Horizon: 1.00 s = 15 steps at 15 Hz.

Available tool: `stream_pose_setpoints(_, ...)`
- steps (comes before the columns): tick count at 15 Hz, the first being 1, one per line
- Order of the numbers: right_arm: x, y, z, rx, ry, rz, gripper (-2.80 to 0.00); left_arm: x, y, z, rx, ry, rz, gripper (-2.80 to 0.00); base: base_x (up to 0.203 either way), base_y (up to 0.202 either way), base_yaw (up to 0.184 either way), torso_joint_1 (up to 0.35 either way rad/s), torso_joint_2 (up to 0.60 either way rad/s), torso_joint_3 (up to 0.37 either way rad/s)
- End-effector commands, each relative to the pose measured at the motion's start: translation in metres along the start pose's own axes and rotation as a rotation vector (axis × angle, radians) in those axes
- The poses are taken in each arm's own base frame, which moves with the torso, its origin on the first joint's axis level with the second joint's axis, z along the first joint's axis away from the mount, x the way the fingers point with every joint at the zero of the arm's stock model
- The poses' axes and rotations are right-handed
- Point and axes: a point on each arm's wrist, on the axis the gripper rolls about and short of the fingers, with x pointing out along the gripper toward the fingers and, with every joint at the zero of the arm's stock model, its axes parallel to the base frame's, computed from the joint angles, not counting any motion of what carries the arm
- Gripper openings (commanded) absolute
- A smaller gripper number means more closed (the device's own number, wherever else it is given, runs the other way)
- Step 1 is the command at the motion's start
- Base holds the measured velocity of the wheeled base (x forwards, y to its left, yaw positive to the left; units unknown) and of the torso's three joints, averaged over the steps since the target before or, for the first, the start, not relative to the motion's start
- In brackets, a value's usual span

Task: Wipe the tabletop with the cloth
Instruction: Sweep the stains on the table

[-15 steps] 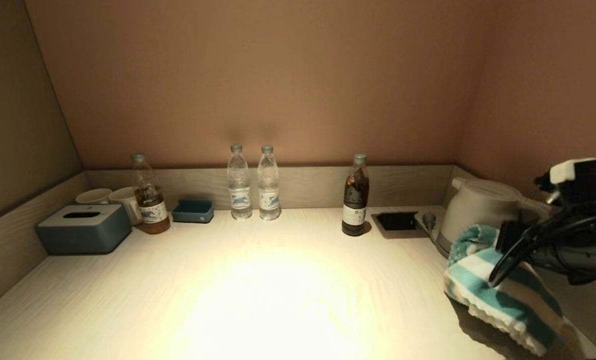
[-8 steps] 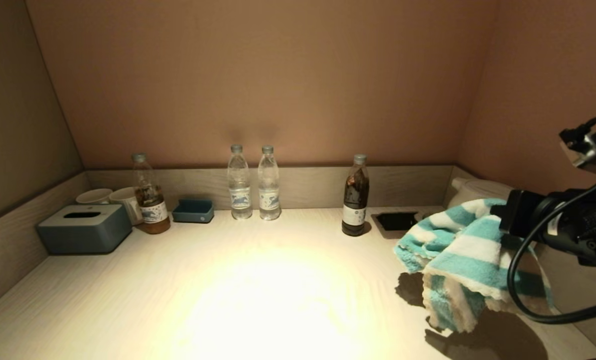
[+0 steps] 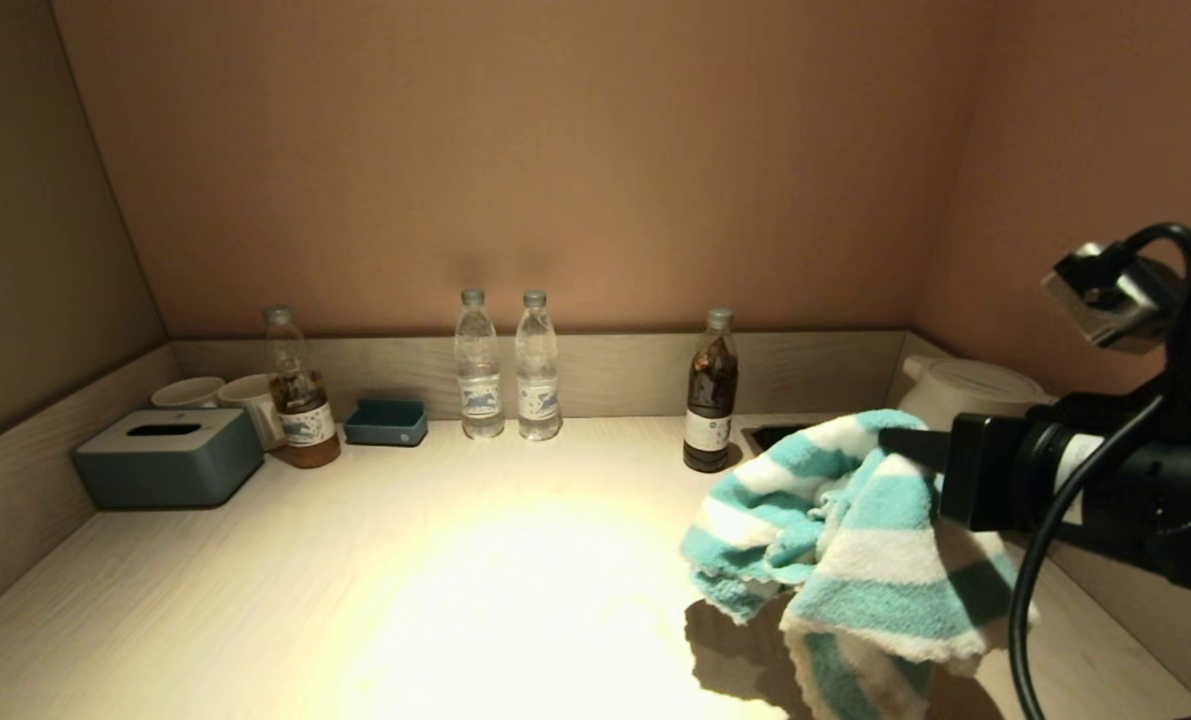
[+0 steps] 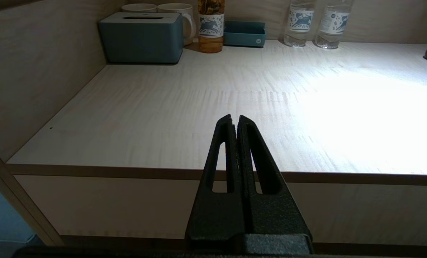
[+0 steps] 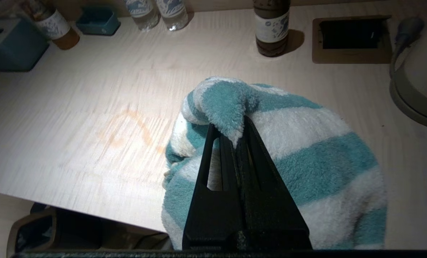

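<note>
My right end effector (image 5: pixel 239 134) is clamped on a fold of the cloth (image 5: pixel 306 157), which hangs below it above the tabletop (image 3: pixel 455 560). My left end effector (image 4: pixel 235 122) sits closed, parked before the tabletop's front edge.

Cloth (image 3: pixel 845 540) hangs (bunched) over tabletop (image 3: pixel 455 560).

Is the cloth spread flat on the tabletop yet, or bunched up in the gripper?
Bunched. The cloth hangs in folds from the right gripper, which is shut on one pinched fold above the tabletop, not spread flat.
</note>
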Motion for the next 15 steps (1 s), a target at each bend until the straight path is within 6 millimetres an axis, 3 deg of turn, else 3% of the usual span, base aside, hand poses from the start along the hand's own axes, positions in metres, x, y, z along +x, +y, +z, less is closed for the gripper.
stream_pose_setpoints(1, 0.012, 0.003, -0.010, -0.026, 0.072, 0.013, -2.80, 0.000, 0.000, 0.000, 0.000, -0.001, 0.001, -2.80, 0.000, 0.000, 0.000, 0.000, 0.00, 0.000)
stream_pose_setpoints(5, 0.029, -0.002, -0.021, -0.146, 0.141, -0.060, -2.80, 0.000, 0.000, 0.000, 0.000, -0.001, 0.001, -2.80, 0.000, 0.000, 0.000, 0.000, 0.00, 0.000)
stream_pose_setpoints(15, 0.032, -0.005, -0.033, -0.193, 0.187, -0.048, -2.80, 0.000, 0.000, 0.000, 0.000, -0.001, 0.001, -2.80, 0.000, 0.000, 0.000, 0.000, 0.00, 0.000)
